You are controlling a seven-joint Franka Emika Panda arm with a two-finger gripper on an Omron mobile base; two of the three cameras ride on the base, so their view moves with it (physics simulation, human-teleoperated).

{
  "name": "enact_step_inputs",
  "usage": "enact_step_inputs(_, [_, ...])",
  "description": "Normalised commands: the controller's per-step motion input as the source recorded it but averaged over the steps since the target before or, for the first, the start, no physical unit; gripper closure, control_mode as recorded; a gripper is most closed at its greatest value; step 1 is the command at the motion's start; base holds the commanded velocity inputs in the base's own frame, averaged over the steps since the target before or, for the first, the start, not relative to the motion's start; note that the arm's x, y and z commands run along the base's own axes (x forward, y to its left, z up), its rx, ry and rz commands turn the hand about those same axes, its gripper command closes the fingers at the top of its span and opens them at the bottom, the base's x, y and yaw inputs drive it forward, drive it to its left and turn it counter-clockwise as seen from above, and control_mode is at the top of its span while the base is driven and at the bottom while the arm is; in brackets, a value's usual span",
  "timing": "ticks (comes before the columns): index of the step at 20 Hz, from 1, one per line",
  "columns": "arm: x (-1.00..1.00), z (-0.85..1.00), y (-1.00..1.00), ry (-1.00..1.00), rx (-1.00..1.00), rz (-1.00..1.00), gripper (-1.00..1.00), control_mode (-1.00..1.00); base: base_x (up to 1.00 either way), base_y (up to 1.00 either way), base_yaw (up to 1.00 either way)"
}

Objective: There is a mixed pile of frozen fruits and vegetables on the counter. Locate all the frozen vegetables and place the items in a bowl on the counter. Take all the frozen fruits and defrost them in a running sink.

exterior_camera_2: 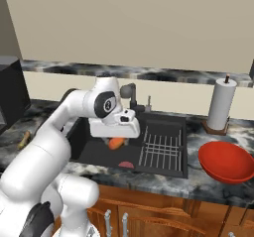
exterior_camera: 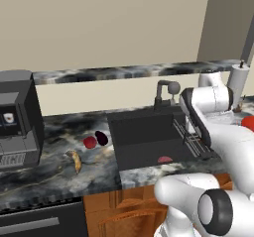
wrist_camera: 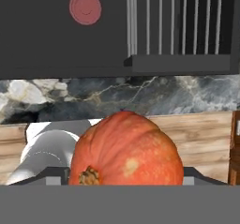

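The arm is reaching out over the sink [exterior_camera_2: 99, 149], and the gripper [exterior_camera_2: 117, 141] is pinching the orange-red round piece [wrist_camera: 125, 150], which is hanging under the hand above the dark basin. In the hand view this piece is looking like a small ribbed pumpkin with a brown stem end, sitting close to the camera between the fingers, with the front edge of the table [wrist_camera: 140, 94] and the light wooden floor lying behind it. A flat pinkish-red oval thing [exterior_camera: 164, 159] is lying on the sink floor near its front wall, and a dark wire rack [exterior_camera_2: 161, 144] is sitting in the right part of the basin. The grey curved tap [exterior_camera: 166, 89] is standing at the back rim. On the table to the left of the sink, the red round fruit [exterior_camera: 90, 142] and the dark purple aubergine [exterior_camera: 102, 138] are resting just beside each other, and the yellow-brown banana [exterior_camera: 76, 160] is lying a little nearer the front edge. The red-orange bowl [exterior_camera_2: 227, 162] is sitting on the table to the right of the sink, near a paper towel roll [exterior_camera_2: 221, 104]. A dark coffee machine [exterior_camera: 17, 119] is standing at the far left.
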Motion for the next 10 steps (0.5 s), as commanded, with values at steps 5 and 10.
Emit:
enact_step_inputs(5, [-0.07,0.33,-0.85,-0.05,0.00,0.00,1.00,-1.00,0.00,0.00,0.00])
enact_step_inputs(10, [-0.02,0.27,-0.81,-0.01,0.00,-0.02,1.00,-1.00,0.00,0.00,0.00])
